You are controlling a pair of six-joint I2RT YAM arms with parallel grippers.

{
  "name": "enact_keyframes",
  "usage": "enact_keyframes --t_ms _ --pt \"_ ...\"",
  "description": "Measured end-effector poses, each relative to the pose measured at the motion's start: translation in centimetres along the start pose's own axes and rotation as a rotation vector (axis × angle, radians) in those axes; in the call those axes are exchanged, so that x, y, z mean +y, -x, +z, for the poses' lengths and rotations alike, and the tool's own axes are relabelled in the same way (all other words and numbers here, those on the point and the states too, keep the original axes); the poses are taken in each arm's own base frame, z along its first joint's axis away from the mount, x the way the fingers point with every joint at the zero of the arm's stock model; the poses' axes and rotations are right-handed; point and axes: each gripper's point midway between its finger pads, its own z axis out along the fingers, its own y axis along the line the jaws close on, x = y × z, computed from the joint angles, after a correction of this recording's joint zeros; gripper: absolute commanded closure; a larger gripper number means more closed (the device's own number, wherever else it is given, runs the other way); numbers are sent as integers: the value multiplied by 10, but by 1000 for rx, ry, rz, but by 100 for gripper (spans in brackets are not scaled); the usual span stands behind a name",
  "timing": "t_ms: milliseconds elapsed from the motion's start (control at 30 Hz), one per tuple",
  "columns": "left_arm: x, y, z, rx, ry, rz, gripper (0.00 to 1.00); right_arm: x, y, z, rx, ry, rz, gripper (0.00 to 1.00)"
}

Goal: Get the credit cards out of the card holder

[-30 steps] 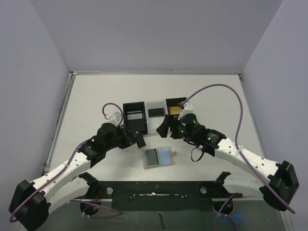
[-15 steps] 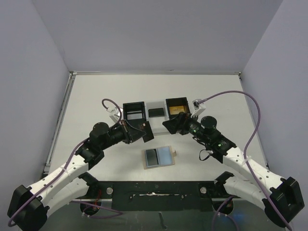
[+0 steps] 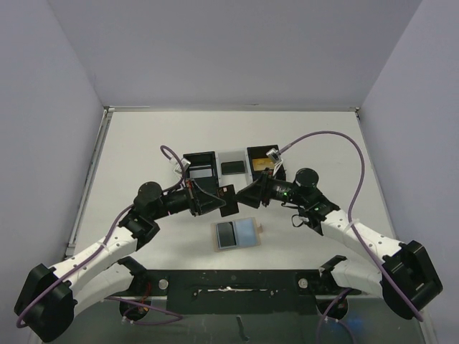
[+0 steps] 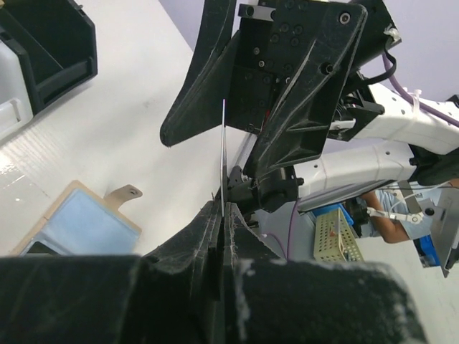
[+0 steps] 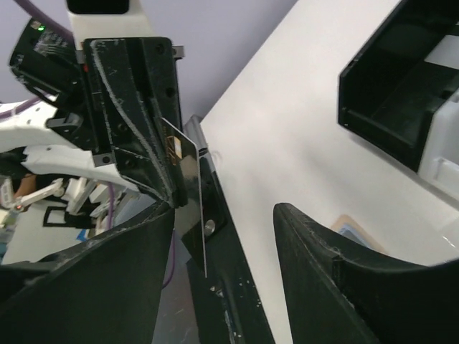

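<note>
Tan card holder (image 3: pixel 247 231) lies open on table (image 3: pixel 143 158); left fingers (image 4: pixel 193 240) clamped on a card (image 4: pixel 223 154), edge-on; right fingers (image 5: pixel 337 279) half open, close to that card.

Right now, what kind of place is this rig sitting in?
Probably a robot lab test cell: a white table boxed in by plain grey walls, a left arm and right arm bolted at its near edge, and a black-and-white sorting tray.

On my white desk (image 3: pixel 143 143), an open tan square leather card holder (image 3: pixel 238 234) lies near the middle, and a black-and-white three-compartment plastic tray (image 3: pixel 201 156) sits just beyond it.
</note>
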Motion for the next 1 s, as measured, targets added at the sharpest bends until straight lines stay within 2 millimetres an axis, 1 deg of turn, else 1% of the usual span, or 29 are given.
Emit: enact_keyframes --t_ms 100,233,300,400,500,567,667,1000 --pt "-4 -2 -1 12 -20 3 100 11 -1 1 17 62 11 56" --pt "-9 -3 -1 25 -47 13 100 21 -2 3 37 128 17 65" --pt "-12 -3 -2 26 -61 19 100 24 -4 3 52 151 26 66" --pt "-15 -3 -2 30 -75 26 100 30 -5 3 69 191 33 72" --pt "-16 -3 -2 31 -80 29 100 40 -5 0 79 239 29 81" --pt "-17 -3 -2 33 -86 30 100 46 -4 -2 80 266 23 83" --pt "-22 -4 -3 37 -107 40 100 51 -5 -3 93 296 26 84" --pt "-26 -6 -3 58 -130 31 100 50 -9 -4 113 301 33 84"
